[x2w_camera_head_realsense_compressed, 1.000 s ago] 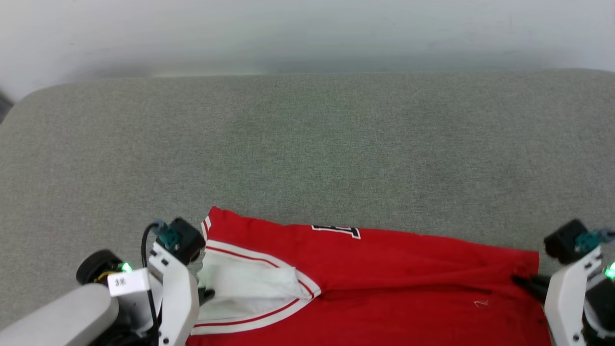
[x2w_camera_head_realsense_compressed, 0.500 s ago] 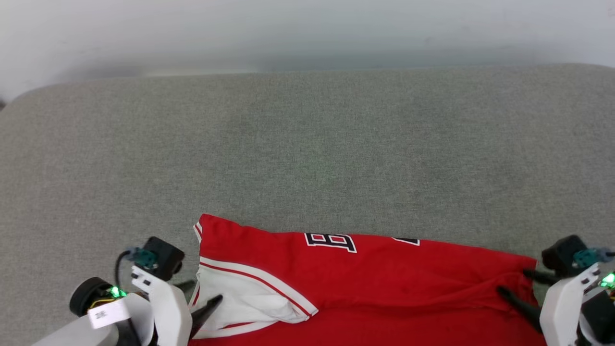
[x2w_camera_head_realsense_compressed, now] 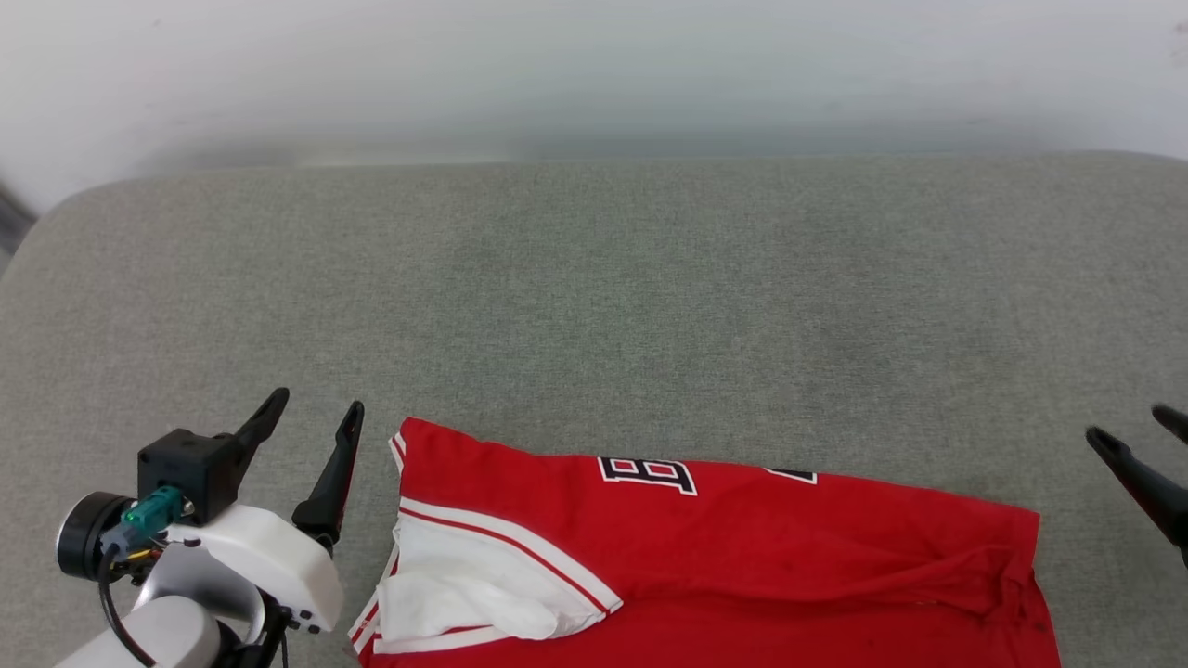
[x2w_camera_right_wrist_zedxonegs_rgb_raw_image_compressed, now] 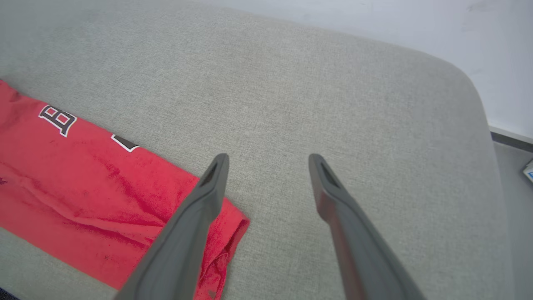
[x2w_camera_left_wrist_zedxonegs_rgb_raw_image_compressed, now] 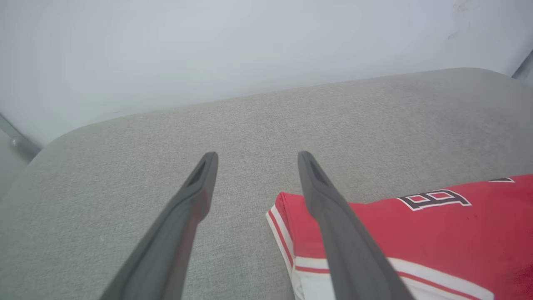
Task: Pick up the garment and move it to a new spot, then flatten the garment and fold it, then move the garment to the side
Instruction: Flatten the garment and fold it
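from the head camera: finds the red jersey t-shirt (x2w_camera_head_realsense_compressed: 742, 547) lying along the 6 o'clock edge, stretched from 7 to 5 o'clock. reads black white-outlined lettering (x2w_camera_head_realsense_compressed: 647, 473) cut off at its far edge and picks out a white sleeve (x2w_camera_head_realsense_compressed: 464, 594) with striped trim at the 7 o'clock end. places the left gripper (x2w_camera_head_realsense_compressed: 317, 401) at 8 o'clock, just beside the shirt's corner and apart from it, fingers spread wide with nothing between them. catches the two dark fingertips of the right gripper (x2w_camera_head_realsense_compressed: 1128, 423) at 4 o'clock, likewise parted and empty, clear of the shirt's wrinkled end.

from the left wrist: adds a grey metal bar (x2w_camera_left_wrist_zedxonegs_rgb_raw_image_compressed: 16, 141) at 9 o'clock, beyond the rounded corner of the surface. sets one finger across the shirt's striped corner in the picture; cannot tell whether touching.

from the right wrist: brings in a strip of grey floor (x2w_camera_right_wrist_zedxonegs_rgb_raw_image_compressed: 516, 216) at 3 o'clock and a dark strip (x2w_camera_right_wrist_zedxonegs_rgb_raw_image_compressed: 512, 139) at the foot of the wall. shows the shirt's end bunched into a fold at 7 o'clock, partly behind one finger.

underneath it all: a grey woven upholstered surface (x2w_camera_head_realsense_compressed: 594, 306) with rounded corners. behind it, at 12 o'clock: a plain pale wall (x2w_camera_head_realsense_compressed: 594, 65).
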Controlling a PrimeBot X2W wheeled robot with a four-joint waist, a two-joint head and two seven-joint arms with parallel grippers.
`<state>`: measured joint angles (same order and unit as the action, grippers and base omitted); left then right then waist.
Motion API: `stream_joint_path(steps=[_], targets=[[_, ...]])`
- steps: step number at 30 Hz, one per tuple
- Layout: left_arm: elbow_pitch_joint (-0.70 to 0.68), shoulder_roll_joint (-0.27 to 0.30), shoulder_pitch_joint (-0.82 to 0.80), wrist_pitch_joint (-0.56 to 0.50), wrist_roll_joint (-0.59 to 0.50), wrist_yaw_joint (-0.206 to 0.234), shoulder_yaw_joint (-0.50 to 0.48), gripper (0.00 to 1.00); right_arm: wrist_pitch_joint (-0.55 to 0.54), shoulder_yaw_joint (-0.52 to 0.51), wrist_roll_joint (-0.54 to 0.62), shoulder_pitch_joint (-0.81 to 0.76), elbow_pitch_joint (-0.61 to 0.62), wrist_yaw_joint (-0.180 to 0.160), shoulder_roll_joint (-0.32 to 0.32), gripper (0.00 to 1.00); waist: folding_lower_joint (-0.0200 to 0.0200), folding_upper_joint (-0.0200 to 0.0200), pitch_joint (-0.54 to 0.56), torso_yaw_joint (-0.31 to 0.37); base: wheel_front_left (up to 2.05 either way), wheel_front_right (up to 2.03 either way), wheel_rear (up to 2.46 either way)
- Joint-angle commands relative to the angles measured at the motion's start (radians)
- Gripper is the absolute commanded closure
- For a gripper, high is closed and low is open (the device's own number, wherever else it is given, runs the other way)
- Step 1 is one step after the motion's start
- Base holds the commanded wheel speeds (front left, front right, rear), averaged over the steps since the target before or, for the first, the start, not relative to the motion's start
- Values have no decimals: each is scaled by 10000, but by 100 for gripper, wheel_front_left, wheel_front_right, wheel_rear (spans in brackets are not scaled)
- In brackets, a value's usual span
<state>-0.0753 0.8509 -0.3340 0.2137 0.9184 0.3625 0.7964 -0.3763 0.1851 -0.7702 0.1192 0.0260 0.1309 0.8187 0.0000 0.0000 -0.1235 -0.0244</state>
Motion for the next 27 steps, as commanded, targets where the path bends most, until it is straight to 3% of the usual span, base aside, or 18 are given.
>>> stream_joint_path(steps=[1, 7, 10, 18, 27], targets=[[30, -119, 167, 140, -126, 81, -65, 0, -125, -143, -121, -288, -87, -4, -109, 0, 0, 0, -53, -50, 0, 0, 0], [305, -1132, 628, 520, -1061, 667, -1043, 0, -840, -1193, -999, -1180, -557, -4, -707, 0, 0, 0, -344, -226, 0, 0, 0], [353, -1823, 1009, 527, -1905, 680, -1828, 0, -1310, -1397, -1571, -1496, -764, -4, -1074, 0, 0, 0, -525, -316, 0, 0, 0], [646, -3454, 1804, 523, -3985, -4, -3708, 0, -2190, -1193, -2529, -1638, -1309, -4, -1914, 0, 0, 0, -937, -559, 0, 0, 0], [940, -4851, 2265, 515, -5501, -1072, -5044, 0, -2810, -26, -3078, -1185, -1939, -2, -2628, 0, 0, 0, -1184, -793, 0, 0, 0]])
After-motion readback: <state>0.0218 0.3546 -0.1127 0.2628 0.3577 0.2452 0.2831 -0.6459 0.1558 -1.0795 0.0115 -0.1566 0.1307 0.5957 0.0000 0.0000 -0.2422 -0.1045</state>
